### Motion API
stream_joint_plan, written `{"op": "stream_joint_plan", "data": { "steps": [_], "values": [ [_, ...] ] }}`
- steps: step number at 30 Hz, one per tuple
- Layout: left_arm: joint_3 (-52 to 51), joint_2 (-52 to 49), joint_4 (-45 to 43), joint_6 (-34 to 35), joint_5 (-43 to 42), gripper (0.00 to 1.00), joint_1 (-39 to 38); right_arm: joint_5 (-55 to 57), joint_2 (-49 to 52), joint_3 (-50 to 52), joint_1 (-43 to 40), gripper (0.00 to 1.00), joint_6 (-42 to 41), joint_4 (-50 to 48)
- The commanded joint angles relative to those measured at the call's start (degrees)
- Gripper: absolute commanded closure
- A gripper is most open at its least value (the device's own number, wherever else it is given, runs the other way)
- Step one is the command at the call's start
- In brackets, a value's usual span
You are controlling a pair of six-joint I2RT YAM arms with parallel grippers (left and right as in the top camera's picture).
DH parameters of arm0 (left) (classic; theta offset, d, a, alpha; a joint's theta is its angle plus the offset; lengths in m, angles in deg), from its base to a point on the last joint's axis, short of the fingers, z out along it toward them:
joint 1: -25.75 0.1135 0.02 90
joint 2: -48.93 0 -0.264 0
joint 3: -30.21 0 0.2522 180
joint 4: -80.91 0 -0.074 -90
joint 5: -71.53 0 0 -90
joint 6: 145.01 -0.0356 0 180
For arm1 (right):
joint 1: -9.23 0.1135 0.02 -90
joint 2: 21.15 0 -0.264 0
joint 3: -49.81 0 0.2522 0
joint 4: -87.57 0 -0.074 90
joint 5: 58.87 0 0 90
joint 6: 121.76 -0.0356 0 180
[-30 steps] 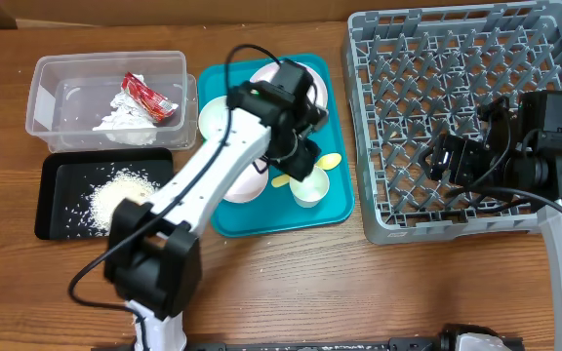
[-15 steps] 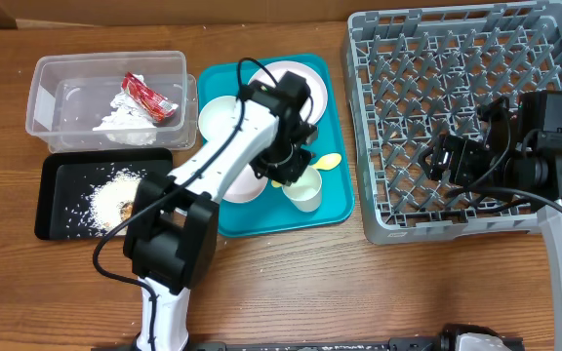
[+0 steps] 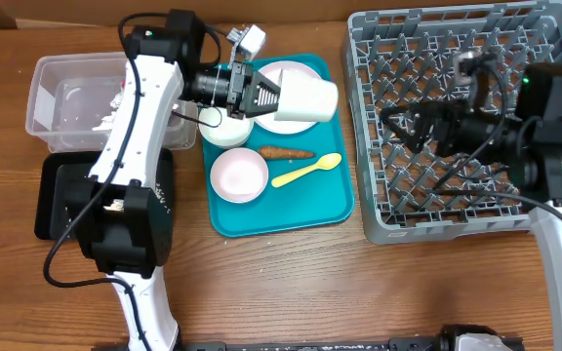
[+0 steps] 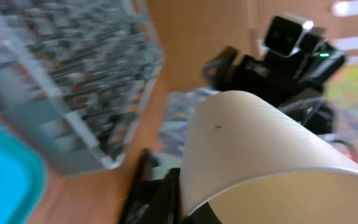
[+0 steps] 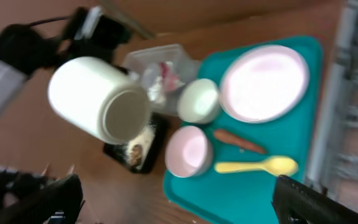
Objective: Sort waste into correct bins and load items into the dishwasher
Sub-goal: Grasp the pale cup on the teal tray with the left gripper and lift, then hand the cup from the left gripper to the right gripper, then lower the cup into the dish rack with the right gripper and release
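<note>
My left gripper (image 3: 261, 94) is shut on the rim of the small white cup (image 3: 307, 98), which lies on its side in the air above the white plate (image 3: 283, 71) on the teal tray (image 3: 330, 200). In the left wrist view the cup (image 4: 260, 143) fills the lower right. On the tray lie a white bowl, a pink bowl, the orange carrot (image 3: 283, 153) and the yellow spoon (image 3: 307, 172). My right gripper (image 3: 406, 121) hangs open over the grey dish rack (image 3: 437, 185), holding nothing. The right wrist view shows the cup (image 5: 98, 99), plate (image 5: 264, 82) and spoon (image 5: 257, 166).
The clear tub (image 3: 61, 97) at the back left holds the red wrapper (image 5: 166, 73) and crumpled paper. In front of it the black tray (image 3: 52, 210) holds rice (image 5: 143, 138) and a brown piece; my left arm covers much of both from overhead.
My left gripper shut on the cup at the tray's front, lifted it and swung it back over the plate. The carrot and spoon came into view. My right arm shifted left over the rack.
</note>
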Motion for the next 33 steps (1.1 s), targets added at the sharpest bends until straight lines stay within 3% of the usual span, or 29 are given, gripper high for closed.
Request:
{"op": "stream_joint_plan", "data": {
  "steps": [1, 8, 11, 15, 22, 27, 29, 33],
  "values": [
    [0.8, 0.2, 0.5, -1.4, -8.8, 0.96, -3.3, -4.7, 0.0, -1.2, 4.3, 0.01, 0.1, -4.5],
    [0.8, 0.2, 1.1, 0.1, -8.8, 0.96, -7.6, -4.5, 1.5, -1.2, 10.3, 0.09, -1.7, -12.9],
    [0.8, 0.2, 1.3, 0.1, -8.9, 0.96, -7.7, -4.8, 2.9, -1.2, 10.6, 0.14, -3.2, -13.5],
    [0.8, 0.2, 1.3, 0.1, -8.8, 0.96, -7.6, -5.4, 3.5, -1.2, 10.6, 0.3, -3.1, -13.6],
    [0.8, 0.2, 1.2, 1.8, -8.8, 0.96, -7.5, -6.3, 3.5, -1.2, 10.6, 0.37, -3.1, -13.2],
    [0.8, 0.2, 1.2, 2.6, -8.8, 0.96, -7.5, -6.3, 3.5, -1.2, 10.6, 0.63, -3.1, -13.2],
    [0.8, 0.2, 1.2, 2.6, -8.8, 0.85, -7.5, -6.3, 3.5, -1.2, 10.6, 0.68, -3.1, -13.2],
    [0.8, 0.2, 1.0, 2.6, -8.6, 0.81, -7.5, -6.3, 3.3, -1.2, 10.4, 0.71, -3.2, -13.2]
  ]
}}
